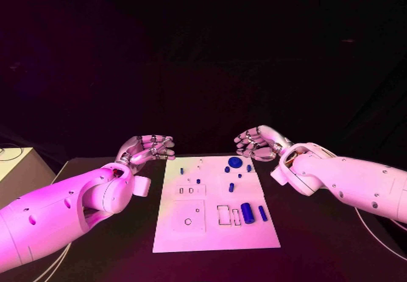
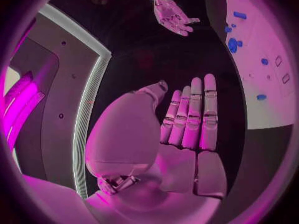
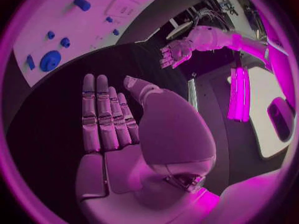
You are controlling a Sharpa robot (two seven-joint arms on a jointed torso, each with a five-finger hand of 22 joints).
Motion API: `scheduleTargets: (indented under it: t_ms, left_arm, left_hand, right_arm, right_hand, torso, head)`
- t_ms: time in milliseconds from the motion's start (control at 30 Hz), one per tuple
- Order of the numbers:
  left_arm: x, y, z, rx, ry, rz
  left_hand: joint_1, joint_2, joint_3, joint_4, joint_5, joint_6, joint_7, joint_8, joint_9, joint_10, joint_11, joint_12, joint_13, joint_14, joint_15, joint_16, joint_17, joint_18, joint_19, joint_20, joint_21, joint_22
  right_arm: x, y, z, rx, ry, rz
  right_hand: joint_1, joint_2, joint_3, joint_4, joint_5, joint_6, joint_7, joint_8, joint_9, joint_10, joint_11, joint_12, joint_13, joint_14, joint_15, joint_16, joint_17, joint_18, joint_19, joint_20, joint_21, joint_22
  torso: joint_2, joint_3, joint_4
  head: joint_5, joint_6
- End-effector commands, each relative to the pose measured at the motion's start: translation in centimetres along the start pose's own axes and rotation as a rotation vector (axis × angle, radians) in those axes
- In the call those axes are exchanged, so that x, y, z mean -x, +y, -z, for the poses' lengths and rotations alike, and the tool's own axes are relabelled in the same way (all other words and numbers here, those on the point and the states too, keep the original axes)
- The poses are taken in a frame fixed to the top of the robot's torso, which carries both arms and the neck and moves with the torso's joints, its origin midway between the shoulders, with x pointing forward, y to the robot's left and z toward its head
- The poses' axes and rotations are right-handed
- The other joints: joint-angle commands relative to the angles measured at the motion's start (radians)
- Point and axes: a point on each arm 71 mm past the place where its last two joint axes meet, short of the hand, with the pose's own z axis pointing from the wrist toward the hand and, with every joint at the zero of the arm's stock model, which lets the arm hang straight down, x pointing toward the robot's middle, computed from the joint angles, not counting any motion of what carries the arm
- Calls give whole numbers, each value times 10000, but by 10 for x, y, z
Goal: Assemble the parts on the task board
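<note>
Both hands hang over the far end of the worktop point(image 1: 84, 170) on my screens, one at each far corner of the board point(image 1: 216, 235), and neither holds anything. My left hand point(image 1: 146, 148) sits just off the board's far left corner; in its wrist view the fingers point(image 2: 193, 117) lie straight and side by side, thumb off to one side, nothing between them. My right hand point(image 1: 259, 143) sits near the far right corner, its fingers point(image 3: 102, 114) likewise straight and close together, palm bare. The board lies flat in the middle of the worktop between my arms. On it I see a blue disc point(image 1: 234, 161) at the far end close to the right hand, a few small blue pegs point(image 1: 232, 187) near the centre, and a larger cylinder point(image 1: 247, 212) beside a thin bar point(image 1: 262, 213) towards the near right.
</note>
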Motion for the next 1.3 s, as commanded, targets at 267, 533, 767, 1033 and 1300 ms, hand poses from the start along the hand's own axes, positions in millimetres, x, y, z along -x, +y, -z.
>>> scheduleTargets:
  t_ms: [267,533,767,1033,1300]
  left_arm:
    - [-12,-22,12,-218,1101,142]
    - [-20,-39,22,-326,1448,529]
    - [-24,-47,24,-431,1573,730]
    - [-24,-51,25,-499,1634,755]
    - [-25,-53,26,-517,1650,736]
  left_hand:
    - [-378,-239,615,-251,21,171,-87,27,174,511,-158,-352,-11,397,-265,1612,1879,62,75,-316,1684,1043]
    - [-552,-287,795,-353,19,142,-69,-19,237,473,-146,-355,-12,192,-265,2093,2452,65,-237,-312,2300,1462]
    - [-566,-290,806,-360,19,142,-67,-21,243,476,-146,-351,-10,172,-263,2121,2487,66,-264,-310,2344,1492]
    - [-589,-297,824,-374,19,143,-66,-24,253,480,-144,-347,-7,129,-260,2160,2543,65,-316,-306,2414,1541]
    - [-645,-312,835,-373,18,118,-35,-44,259,451,-124,-356,-10,52,-241,2190,2603,62,-403,-293,2490,1597]
  right_arm:
    - [8,13,-11,526,605,4561]
    - [4,16,-19,114,901,6602]
    - [1,17,-23,-77,877,7289]
    - [-2,19,-28,-197,834,7484]
    - [-5,19,-32,-364,1039,7568]
  right_hand:
    - [-136,-787,856,114,364,1519,-509,-43,210,2023,-681,-327,146,3146,-848,5611,4776,-423,3010,-842,7074,7027]
    - [-321,-1123,1003,262,317,1427,-522,-29,446,1421,-622,-329,171,3080,-754,8329,7265,-786,3750,-722,8904,9498]
    - [-333,-1186,1006,332,415,1344,-541,-17,568,1116,-592,-310,214,3123,-730,9212,8053,-954,4127,-647,9634,10534]
    - [-322,-1200,983,347,463,1304,-520,-11,627,869,-550,-331,221,3103,-691,9450,8199,-995,4208,-610,9822,10801]
    - [-336,-1123,925,404,451,1381,-505,56,705,660,-519,-320,236,3092,-657,9643,8325,-1021,4259,-574,9946,10980]
  torso:
    - [650,-17,174]
    - [1071,-71,304]
    - [1277,-65,383]
    - [1424,-72,424]
    - [1518,-78,441]
  head:
    - [-202,250]
    - [-451,307]
    - [-501,332]
    - [-562,383]
    - [-583,374]
